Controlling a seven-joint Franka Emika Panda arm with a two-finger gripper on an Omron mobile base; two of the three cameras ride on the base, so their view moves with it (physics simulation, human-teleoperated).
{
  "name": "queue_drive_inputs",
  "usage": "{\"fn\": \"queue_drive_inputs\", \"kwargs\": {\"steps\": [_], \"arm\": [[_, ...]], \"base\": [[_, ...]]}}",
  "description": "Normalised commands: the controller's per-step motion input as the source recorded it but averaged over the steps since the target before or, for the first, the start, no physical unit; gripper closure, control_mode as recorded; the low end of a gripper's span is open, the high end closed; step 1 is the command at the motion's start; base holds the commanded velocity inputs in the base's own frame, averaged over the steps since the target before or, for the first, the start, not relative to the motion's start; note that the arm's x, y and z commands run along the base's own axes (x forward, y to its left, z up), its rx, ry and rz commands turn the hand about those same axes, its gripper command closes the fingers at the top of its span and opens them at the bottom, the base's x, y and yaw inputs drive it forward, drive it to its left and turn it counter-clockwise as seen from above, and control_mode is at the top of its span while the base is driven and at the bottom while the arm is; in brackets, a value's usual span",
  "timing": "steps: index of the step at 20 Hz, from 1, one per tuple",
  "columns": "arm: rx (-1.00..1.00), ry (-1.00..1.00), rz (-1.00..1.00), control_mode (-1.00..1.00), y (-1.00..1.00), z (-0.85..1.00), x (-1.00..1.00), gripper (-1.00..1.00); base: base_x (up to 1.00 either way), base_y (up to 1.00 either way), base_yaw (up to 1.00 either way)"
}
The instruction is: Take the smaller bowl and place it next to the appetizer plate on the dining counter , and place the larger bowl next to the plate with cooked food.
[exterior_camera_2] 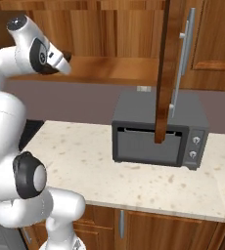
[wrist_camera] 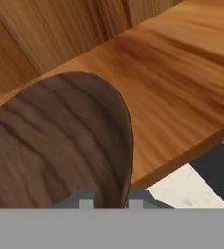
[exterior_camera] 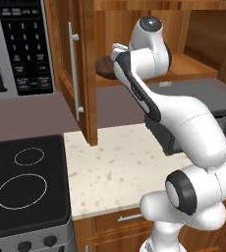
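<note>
Left base view has the white arm reaching up into the open wooden wall cabinet (exterior_camera: 134,29), hand at the lower shelf, so we're basically at step one of two. Nothing has been delivered yet as far as I can see, and there's no dining counter, plates or patterned larger bowl anywhere around the hand.

Below the hand sits the dark grey toaster oven (exterior_camera_2: 158,132) on the beige speckled countertop (exterior_camera: 115,167).

The small shallow dark brown wood-look bowl (wrist_camera: 55,146) rests on the cabinet shelf right at the gripper (wrist_camera: 109,202). Its rim runs down between the two finger tips, which look pinched onto that rim. So: grab looks made; lifting, carrying, placing, then the whole second bowl still left.
</note>
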Motion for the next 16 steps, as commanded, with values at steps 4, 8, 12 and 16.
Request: {"fn": "queue_drive_inputs", "kwargs": {"steps": [4,8,12,16], "arm": [[0.16,-0.28,-0.04,-1.00,-0.91,-0.01,-1.00,1.00],[0.17,-0.17,0.00,-1.00,-0.82,0.00,-1.00,1.00],[0.08,-0.11,0.00,-1.00,-0.42,0.00,-0.96,1.00],[-0.02,0.00,-0.01,-1.00,0.00,0.08,-0.47,1.00]], "base": [[0.00,0.00,0.00],[0.00,0.00,0.00],[0.00,0.00,0.00],[0.00,0.00,0.00]]}}
